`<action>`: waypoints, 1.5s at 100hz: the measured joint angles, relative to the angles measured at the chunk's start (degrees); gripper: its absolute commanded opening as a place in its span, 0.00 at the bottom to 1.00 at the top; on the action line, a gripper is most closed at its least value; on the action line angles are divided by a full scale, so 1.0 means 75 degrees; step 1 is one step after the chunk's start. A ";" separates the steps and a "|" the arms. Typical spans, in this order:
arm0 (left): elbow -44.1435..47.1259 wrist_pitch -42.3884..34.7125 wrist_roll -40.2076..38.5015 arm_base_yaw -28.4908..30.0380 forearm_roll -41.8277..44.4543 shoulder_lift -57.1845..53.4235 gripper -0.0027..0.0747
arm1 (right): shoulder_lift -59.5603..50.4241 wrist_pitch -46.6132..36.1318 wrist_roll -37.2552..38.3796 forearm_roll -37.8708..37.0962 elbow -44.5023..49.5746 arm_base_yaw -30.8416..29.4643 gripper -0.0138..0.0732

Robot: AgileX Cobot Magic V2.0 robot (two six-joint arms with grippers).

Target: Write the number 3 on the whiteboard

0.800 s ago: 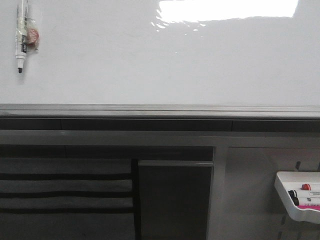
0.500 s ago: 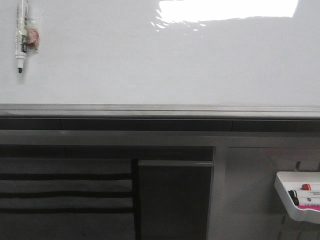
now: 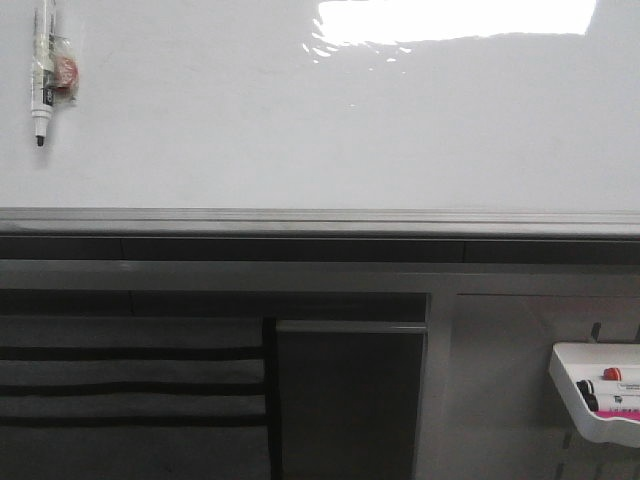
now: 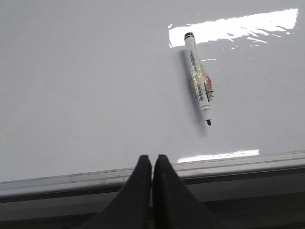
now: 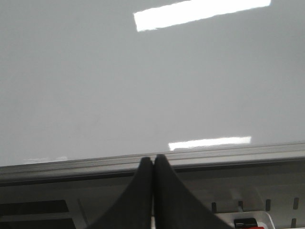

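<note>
Both grippers, left (image 4: 152,164) and right (image 5: 153,167), pinched closed and empty below a blank whiteboard (image 3: 330,130), no number 3 drawn, uncapped marker (image 4: 198,81) fixed to the board, held in place

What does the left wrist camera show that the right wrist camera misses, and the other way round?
Only the left wrist view shows the marker fixed to the whiteboard, uncapped tip toward the grey edge strip, plus the left gripper, its jaws shut and empty. Only the right wrist view shows the right gripper, also shut, and a corner of the white tray below the board. Both share blank glossy board, glare and edge strip; no digit is written.
</note>
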 measured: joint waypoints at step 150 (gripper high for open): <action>-0.0124 -0.0224 -0.0029 0.0000 -0.1744 0.0000 0.01 | 0.0000 0.1000 0.0000 0.0000 -0.0410 0.0000 0.08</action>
